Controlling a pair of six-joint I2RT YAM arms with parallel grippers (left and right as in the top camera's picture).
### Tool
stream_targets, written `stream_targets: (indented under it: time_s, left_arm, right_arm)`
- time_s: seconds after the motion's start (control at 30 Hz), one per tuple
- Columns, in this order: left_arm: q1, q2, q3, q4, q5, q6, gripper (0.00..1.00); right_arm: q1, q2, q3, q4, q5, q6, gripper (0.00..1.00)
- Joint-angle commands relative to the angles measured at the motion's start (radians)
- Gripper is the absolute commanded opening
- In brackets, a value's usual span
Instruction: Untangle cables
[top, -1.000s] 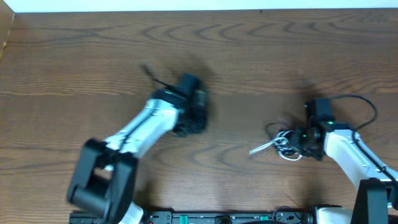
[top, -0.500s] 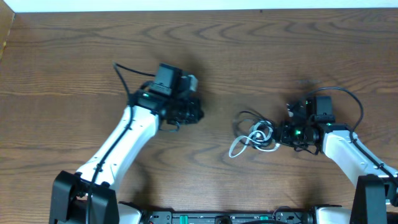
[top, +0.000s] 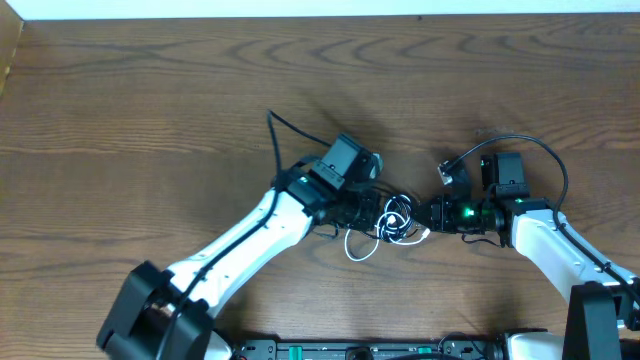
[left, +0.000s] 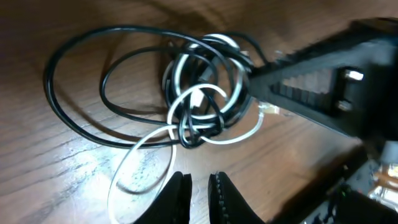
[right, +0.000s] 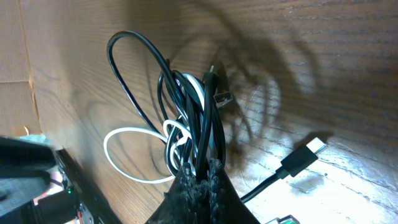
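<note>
The black and white cables form one tangled bunch (top: 397, 219) on the wooden table, between my two grippers. In the left wrist view the knot (left: 199, 115) of looped black and white strands lies just ahead of my left gripper (left: 199, 186). Its jaws stand a narrow gap apart with nothing between them. My right gripper (right: 202, 174) is shut on several strands of the bunch (right: 208, 118), black ones plainly and white beside them. It shows in the left wrist view as a dark wedge (left: 311, 87) pinching the knot's right side. A white loop (top: 360, 250) trails toward the table's front.
A black plug end (right: 305, 155) lies loose on the wood right of the right jaws. The right arm's own thick black cord (top: 530, 150) arcs above its wrist. The wooden table (top: 150, 120) stretches wide to the left and back.
My left arm swung right, from the table's left-middle up to the bunch, and its jaws parted slightly. The right gripper dragged the bunch leftward toward the centre while staying shut on it.
</note>
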Motion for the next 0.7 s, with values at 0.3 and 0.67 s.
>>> stream_targets:
  time_s: [0.3,0.67]
  left_arm:
    - [-0.067,0.187,-0.002,0.13,-0.042,-0.134,0.36]
    - [-0.087,0.277,-0.002,0.183,-0.074,-0.134,0.33]
  right_arm:
    - [0.005,0.006,-0.004,0.002,0.004,-0.009,0.01]
    - [0.005,0.006,-0.004,0.002,0.004,-0.009,0.01]
